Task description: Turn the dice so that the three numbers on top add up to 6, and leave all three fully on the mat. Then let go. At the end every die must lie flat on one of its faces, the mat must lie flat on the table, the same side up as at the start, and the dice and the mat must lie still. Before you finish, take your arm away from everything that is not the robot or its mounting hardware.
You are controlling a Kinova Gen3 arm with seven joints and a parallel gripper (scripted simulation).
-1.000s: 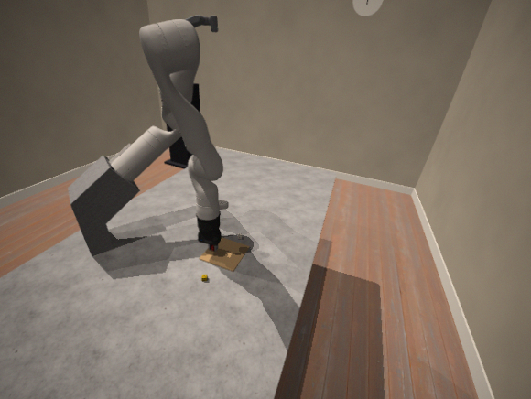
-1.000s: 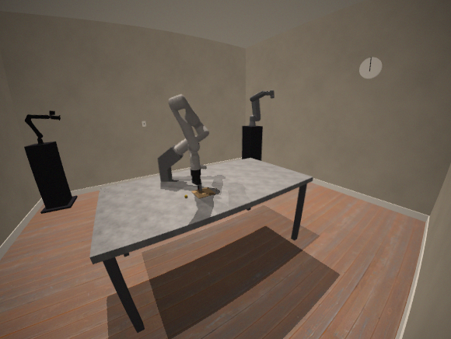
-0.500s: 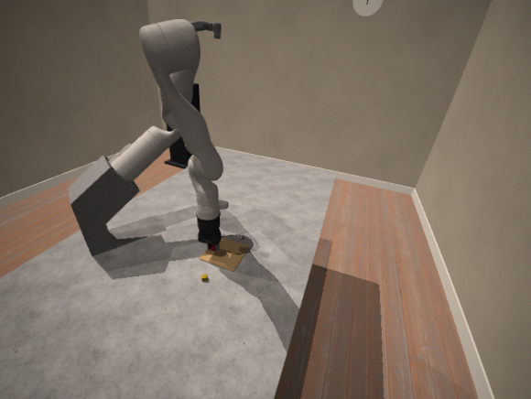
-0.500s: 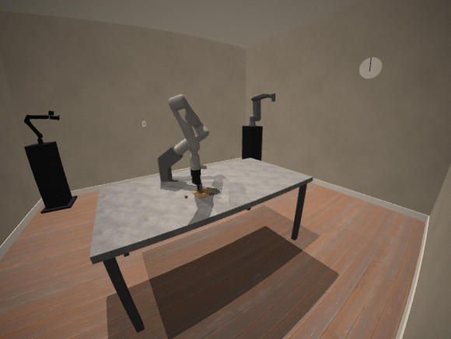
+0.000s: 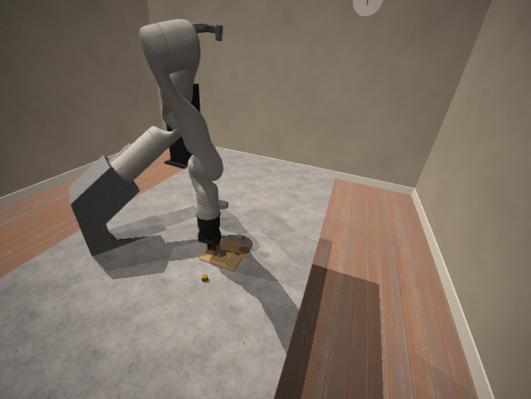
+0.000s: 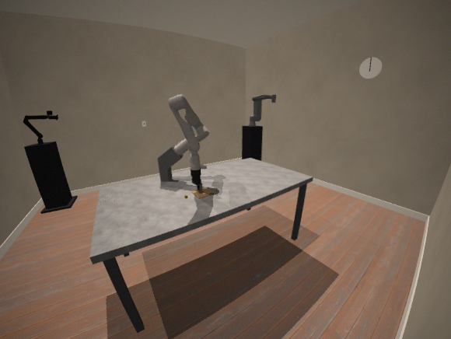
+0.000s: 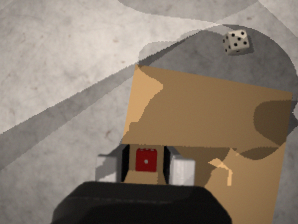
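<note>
In the wrist view a red die (image 7: pixel 147 159) lies on the tan mat (image 7: pixel 210 135) near its edge, with one pip facing up. My gripper (image 7: pixel 146 158) is open around it, with a dark gap on each side between the fingers and the die. A white die (image 7: pixel 237 42) lies on the grey table just beyond the mat's far corner. A yellow die (image 5: pixel 205 277) lies on the table, off the mat (image 5: pixel 225 255). In the top view the gripper (image 5: pixel 211 242) stands low over the mat's left edge.
The arm's dark base block (image 5: pixel 98 206) stands on the table to the left of the mat. The table edge (image 5: pixel 311 274) runs to the right. Stands with other robot arms (image 6: pixel 48 175) are on the floor beyond the table.
</note>
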